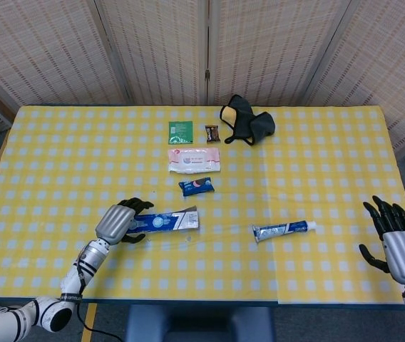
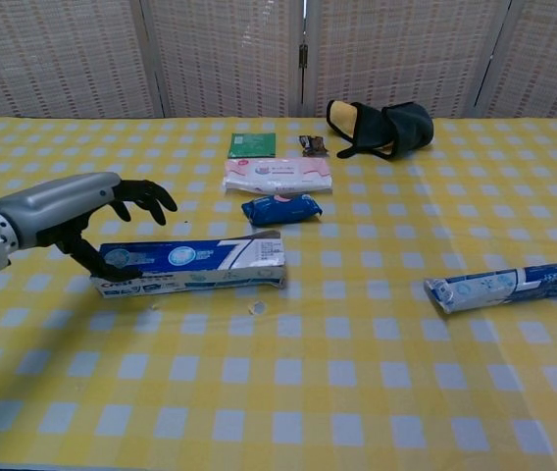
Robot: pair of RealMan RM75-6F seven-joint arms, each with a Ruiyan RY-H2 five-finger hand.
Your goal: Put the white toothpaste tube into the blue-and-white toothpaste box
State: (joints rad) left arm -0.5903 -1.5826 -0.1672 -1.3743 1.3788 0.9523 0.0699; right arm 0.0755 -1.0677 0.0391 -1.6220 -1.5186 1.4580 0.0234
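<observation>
Right hand [image 1: 400, 246]: near edge of the checked surface [image 1: 316, 178], fingers spread, holding nothing, well apart from the white toothpaste tube [image 1: 281, 229] lying flat. Left hand [image 1: 120, 221]: fingers [image 2: 146, 194] arched, unclenched, over the near end of the blue-and-white toothpaste box [image 2: 195, 265], thumb at its front; grasp uncertain. Beyond the fingers: blue packet [image 1: 196, 186], wipes pack [image 1: 195, 159], black pouch [image 1: 249, 120].

Blue-and-white box [image 1: 162, 221] lies flat, seemingly open-ended; white tube [image 1: 280, 230] well apart.

wall: woven folding screen [image 1: 209, 50] (tan panels) — table [image 1: 331, 164]: yellow-white check cloth | floor: grey
</observation>
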